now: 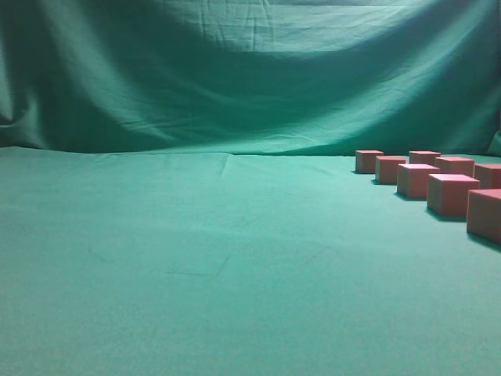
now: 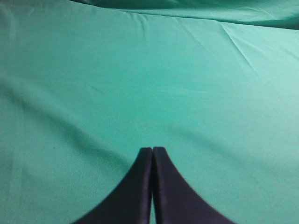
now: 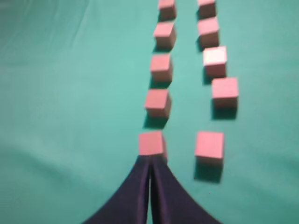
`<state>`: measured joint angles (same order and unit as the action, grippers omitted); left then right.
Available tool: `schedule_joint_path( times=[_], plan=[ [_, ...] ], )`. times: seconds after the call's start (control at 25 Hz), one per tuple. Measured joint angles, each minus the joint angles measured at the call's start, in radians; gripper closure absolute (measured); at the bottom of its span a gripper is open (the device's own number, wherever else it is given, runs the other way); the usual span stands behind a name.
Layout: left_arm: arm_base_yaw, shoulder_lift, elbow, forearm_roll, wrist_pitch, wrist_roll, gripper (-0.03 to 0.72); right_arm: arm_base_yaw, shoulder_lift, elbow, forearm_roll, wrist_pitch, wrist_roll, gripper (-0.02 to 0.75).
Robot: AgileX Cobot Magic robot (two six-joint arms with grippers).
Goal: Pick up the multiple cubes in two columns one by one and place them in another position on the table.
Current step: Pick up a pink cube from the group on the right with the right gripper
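Plain pink cubes (image 3: 161, 67) in two columns at table's (image 1: 196, 258) right edge; both grippers (image 2: 152, 150) (image 3: 149, 158) pressed together, empty.

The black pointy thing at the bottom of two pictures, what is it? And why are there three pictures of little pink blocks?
That black point is a robot's pinching hand, called a gripper. The robot has two arms, each with a camera at its wrist. One picture looks past the left gripper: shut, holding nothing, only green cloth below. Another looks past the right gripper: also shut and empty, pointing at the cubes, lined up in two columns. The third camera looks along the table from low down, so the cubes sit at its right side.
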<state>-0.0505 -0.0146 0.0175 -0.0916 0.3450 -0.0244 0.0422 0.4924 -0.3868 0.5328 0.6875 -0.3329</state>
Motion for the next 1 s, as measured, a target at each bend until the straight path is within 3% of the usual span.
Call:
schedule_joint_path(
  times=[0.24, 0.36, 0.48, 0.8, 1.0],
  plan=[
    [0.0, 0.0, 0.0, 0.0, 0.0, 0.0, 0.688, 0.0, 0.18, -0.086, 0.083, 0.137, -0.214, 0.738],
    [0.0, 0.0, 0.0, 0.0, 0.0, 0.0, 0.688, 0.0, 0.255, -0.131, 0.075, 0.173, -0.208, 0.738],
    [0.0, 0.0, 0.0, 0.0, 0.0, 0.0, 0.688, 0.037, 0.321, -0.173, -0.009, 0.179, -0.122, 0.738],
    [0.0, 0.0, 0.0, 0.0, 0.0, 0.0, 0.688, 0.309, 0.55, -0.271, -0.388, 0.155, 0.286, 0.738],
    [0.0, 0.0, 0.0, 0.0, 0.0, 0.0, 0.688, 0.434, 0.701, -0.317, -0.462, 0.087, 0.362, 0.738]
  ],
)
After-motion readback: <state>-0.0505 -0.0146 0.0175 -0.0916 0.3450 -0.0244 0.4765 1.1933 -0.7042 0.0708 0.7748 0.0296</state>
